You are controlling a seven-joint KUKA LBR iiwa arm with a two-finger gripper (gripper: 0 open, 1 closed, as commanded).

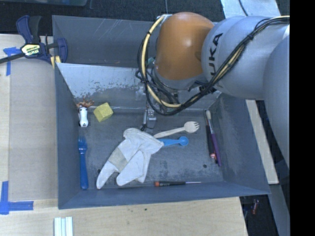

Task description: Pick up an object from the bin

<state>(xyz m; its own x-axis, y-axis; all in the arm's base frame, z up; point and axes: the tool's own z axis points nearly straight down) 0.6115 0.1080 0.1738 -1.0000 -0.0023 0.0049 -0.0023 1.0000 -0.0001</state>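
Blue fork point(82, 162): lying well left of the gripper point(146, 126), along the bin point(66, 151) wall; not getting in the way.
Yellow foam block point(103, 112): sitting to the gripper's left, apart from it.
White glove point(132, 155): spreading down and left from just under the gripper; looking like the likely pick.
Gripper: hanging low over the glove's top edge; its opening is hidden, so I cannot tell how wide, and nothing is showing in its grasp.
Technique (judgement): aiming at a raised fold rather than flat cloth, and descending straight.
Pale spork point(178, 129), blue spoon point(173, 142): lying just right of the gripper; the spoon's handle is meeting the glove and risking being dragged along.
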